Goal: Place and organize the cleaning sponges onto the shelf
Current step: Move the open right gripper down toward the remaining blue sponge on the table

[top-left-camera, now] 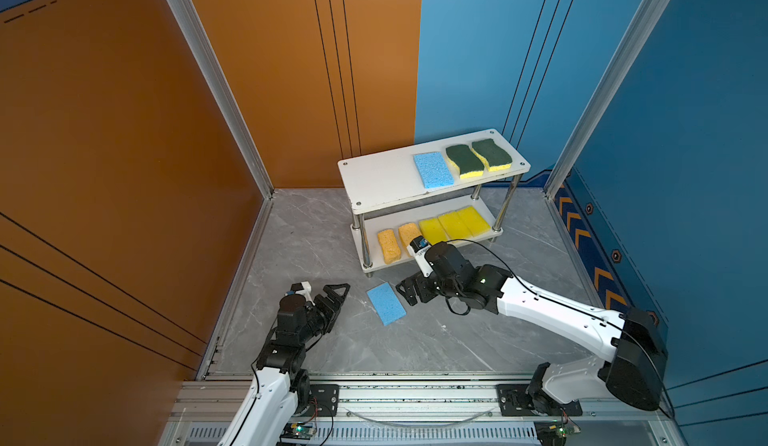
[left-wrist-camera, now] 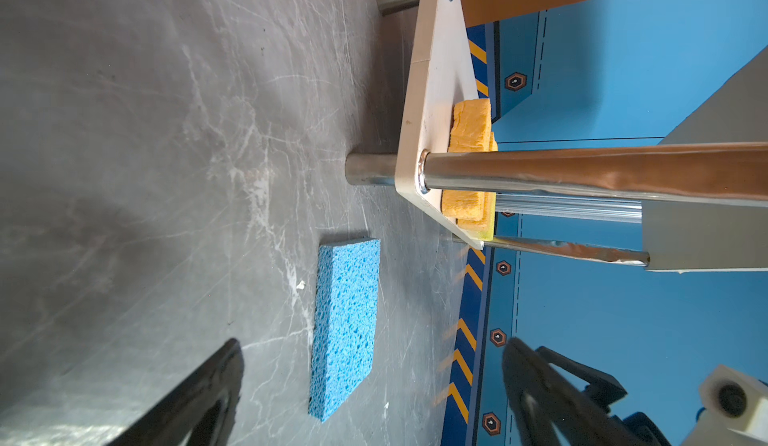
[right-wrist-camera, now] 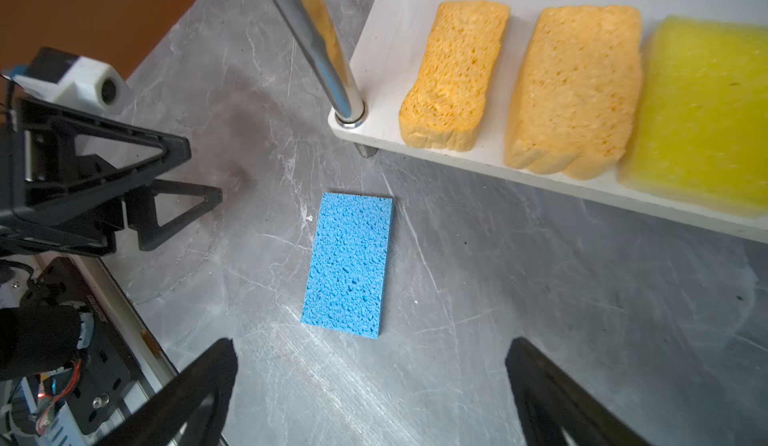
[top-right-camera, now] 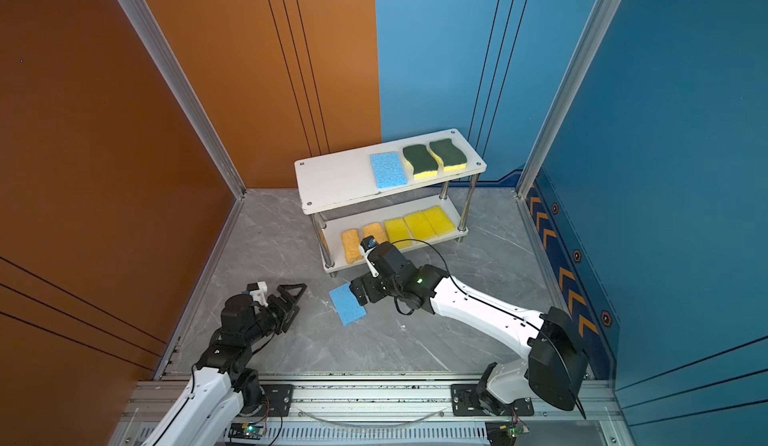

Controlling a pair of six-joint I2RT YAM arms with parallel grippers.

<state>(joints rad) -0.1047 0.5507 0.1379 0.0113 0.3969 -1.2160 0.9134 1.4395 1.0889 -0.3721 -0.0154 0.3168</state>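
Nine sponges are showing in both top views. Two are light blue: one blue sponge (top-left-camera: 433, 169) is lying on the top board of the single shelf (top-left-camera: 376, 184), the other blue sponge (top-left-camera: 386, 303) on the grey surface (top-left-camera: 457, 340) off the shelf's front left corner. Two green-topped sponges (top-left-camera: 464, 160) are sitting at the top board's right end. Three yellow sponges (top-left-camera: 455, 224) and two orange sponges (top-left-camera: 389, 245) are lining the lower board's front edge.

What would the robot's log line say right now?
left gripper: open | right gripper: open, by loose blue sponge | shelf: holds eight sponges
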